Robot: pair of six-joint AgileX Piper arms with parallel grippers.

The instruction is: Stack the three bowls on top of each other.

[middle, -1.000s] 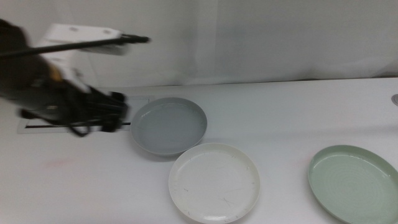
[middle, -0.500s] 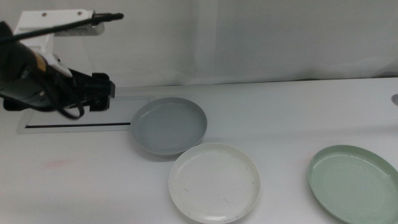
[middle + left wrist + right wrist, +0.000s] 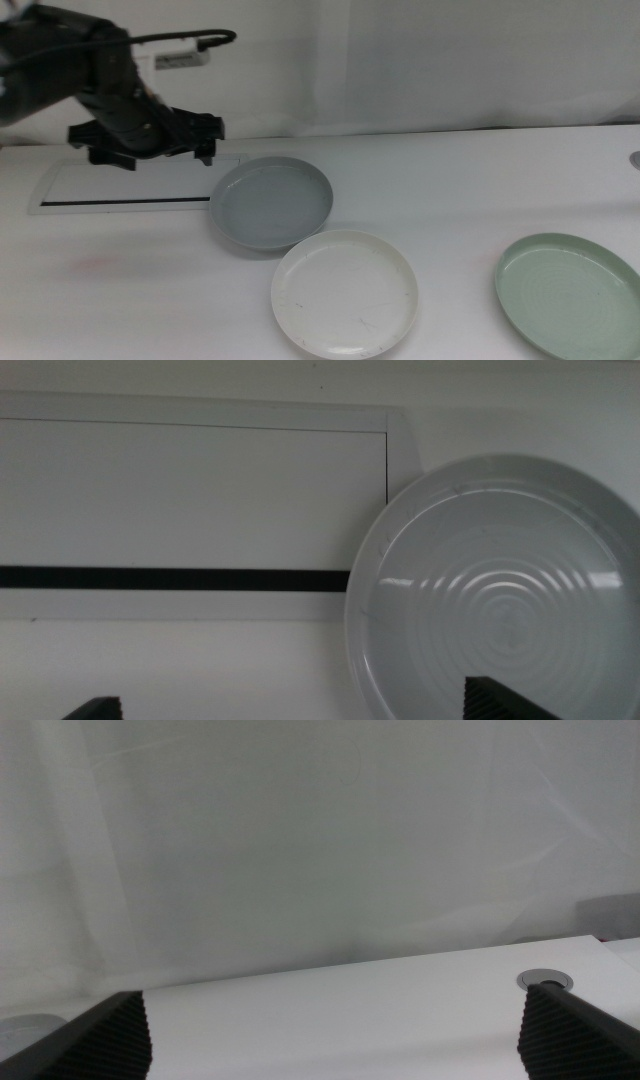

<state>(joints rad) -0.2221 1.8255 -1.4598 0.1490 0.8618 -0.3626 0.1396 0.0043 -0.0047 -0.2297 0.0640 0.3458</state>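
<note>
Three bowls lie apart on the white table: the grey-blue bowl point(image 3: 271, 202) in the middle, the white bowl point(image 3: 345, 292) just in front of it, and the pale green bowl point(image 3: 570, 295) at the front right. My left gripper point(image 3: 205, 140) hovers above the table just left of the grey-blue bowl's far rim. In the left wrist view its jaws point(image 3: 300, 705) stand wide open and empty, with the grey-blue bowl point(image 3: 500, 600) under one side. My right gripper point(image 3: 345, 1035) is open and empty, out of the middle view, facing the curtain.
A flat white panel point(image 3: 120, 185) with a dark slot point(image 3: 170, 578) lies at the back left, below my left arm. A white curtain closes off the back. A round metal grommet point(image 3: 545, 980) sits in the table near the right edge.
My left arm has come down and swung right, from over the panel toward the grey-blue bowl's far-left rim. The bowls have not moved.
</note>
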